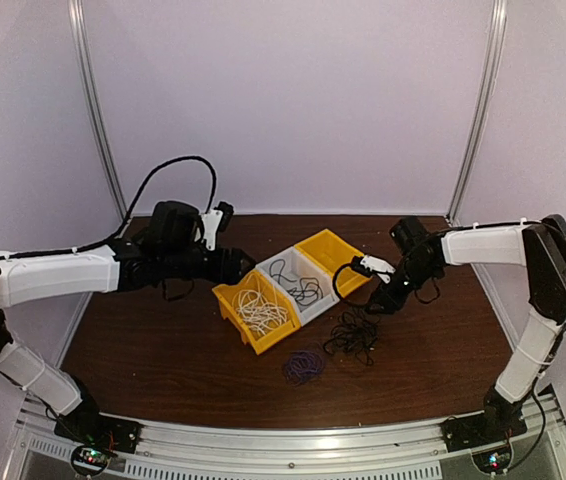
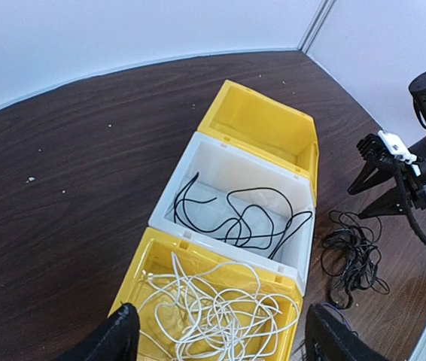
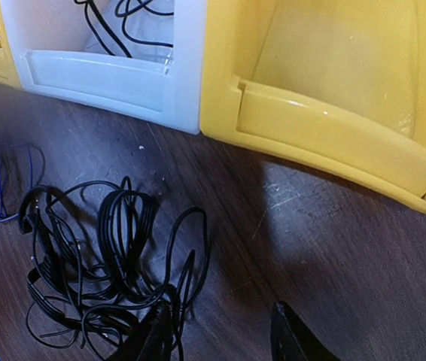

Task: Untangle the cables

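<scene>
Two cables lie binned: white cable [image 2: 213, 312] in the near yellow bin [image 2: 134, 274], a black cable [image 2: 235, 214] in the white bin [image 2: 171, 197]; black tangle [image 3: 100, 256] and purple cable [image 1: 304, 366] remain on the desk [image 1: 163, 350]. Step, likely: picking the tangle; right claw [image 3: 219, 320] hovers over it, half open, closing, empty; next needs a descent onto one strand. Left claw [image 2: 220, 331] released, empty, above the white cable.

White-shelled arms [image 1: 58, 275], black joints, black-fingered grippers [image 2: 224, 337] — thick black cables [image 1: 176, 161] looping off.
</scene>
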